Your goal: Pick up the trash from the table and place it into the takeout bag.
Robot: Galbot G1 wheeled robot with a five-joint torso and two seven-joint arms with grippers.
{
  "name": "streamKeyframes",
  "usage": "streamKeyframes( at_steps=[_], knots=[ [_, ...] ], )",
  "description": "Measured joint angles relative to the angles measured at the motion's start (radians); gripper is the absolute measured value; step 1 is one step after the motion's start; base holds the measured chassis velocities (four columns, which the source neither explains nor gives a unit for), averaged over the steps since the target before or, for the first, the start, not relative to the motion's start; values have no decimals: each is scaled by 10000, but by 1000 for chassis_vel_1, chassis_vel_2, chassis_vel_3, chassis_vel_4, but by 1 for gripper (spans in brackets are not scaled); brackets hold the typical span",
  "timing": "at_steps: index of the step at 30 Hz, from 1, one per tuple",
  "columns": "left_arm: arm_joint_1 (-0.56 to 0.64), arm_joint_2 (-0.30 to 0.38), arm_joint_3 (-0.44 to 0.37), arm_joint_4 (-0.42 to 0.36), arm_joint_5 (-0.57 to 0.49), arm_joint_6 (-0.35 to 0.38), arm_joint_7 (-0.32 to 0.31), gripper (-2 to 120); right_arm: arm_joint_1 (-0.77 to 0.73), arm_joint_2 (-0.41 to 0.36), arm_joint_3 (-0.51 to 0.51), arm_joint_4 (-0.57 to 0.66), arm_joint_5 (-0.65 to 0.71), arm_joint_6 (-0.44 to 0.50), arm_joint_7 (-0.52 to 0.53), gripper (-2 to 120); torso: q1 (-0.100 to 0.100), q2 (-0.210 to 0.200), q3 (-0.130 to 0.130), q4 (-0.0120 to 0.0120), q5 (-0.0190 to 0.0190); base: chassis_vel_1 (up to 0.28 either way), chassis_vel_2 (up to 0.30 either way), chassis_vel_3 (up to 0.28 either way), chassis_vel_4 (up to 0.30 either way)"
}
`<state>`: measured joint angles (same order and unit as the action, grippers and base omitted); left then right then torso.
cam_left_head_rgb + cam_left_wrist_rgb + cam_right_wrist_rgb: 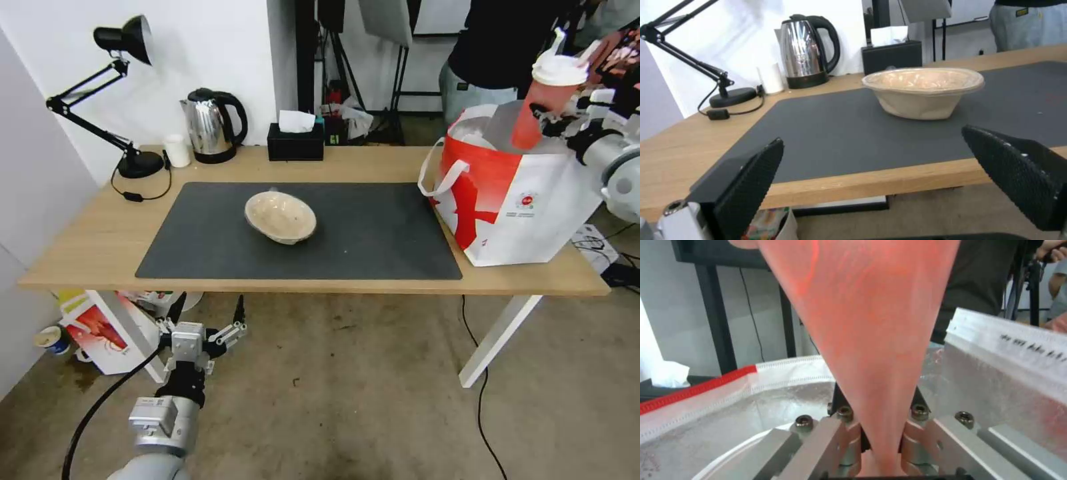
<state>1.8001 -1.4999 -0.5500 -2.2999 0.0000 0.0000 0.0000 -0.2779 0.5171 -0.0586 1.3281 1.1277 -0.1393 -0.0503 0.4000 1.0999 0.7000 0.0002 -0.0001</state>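
Your table (100, 247): long light-wood top, white slanted legs, on a concrete floor (347, 400) against a white wall. Dark grey mat (373, 233) covers its middle. Takeout bag (533, 213), white with red panel, stands open at the right end. Kettle (212, 125), desk lamp (100, 93), black tissue box (295, 141) and small white cup (177, 151) line the back edge. Beige paper bowl (280, 217) sits mid-mat. Your right hand (557, 123) grips the red cup (547, 100), tilted over the bag's mouth. Your left hand (207, 327) is held level in front of the table's front edge, just above table height, fingers spread.
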Motion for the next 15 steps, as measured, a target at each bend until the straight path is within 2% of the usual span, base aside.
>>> streamKeyframes(
  at_steps=[14,15],
  knots=[
    [0,0,0,0,0,0,0,100,-270,15,63,139,-106,-43,3,6,1,0,0,-1,0,0,0,0,0],
    [0,0,0,0,0,0,0,100,-276,-3,70,172,-107,-88,37,10,1,1,0,-1,0,0,0,0,0]
  ],
)
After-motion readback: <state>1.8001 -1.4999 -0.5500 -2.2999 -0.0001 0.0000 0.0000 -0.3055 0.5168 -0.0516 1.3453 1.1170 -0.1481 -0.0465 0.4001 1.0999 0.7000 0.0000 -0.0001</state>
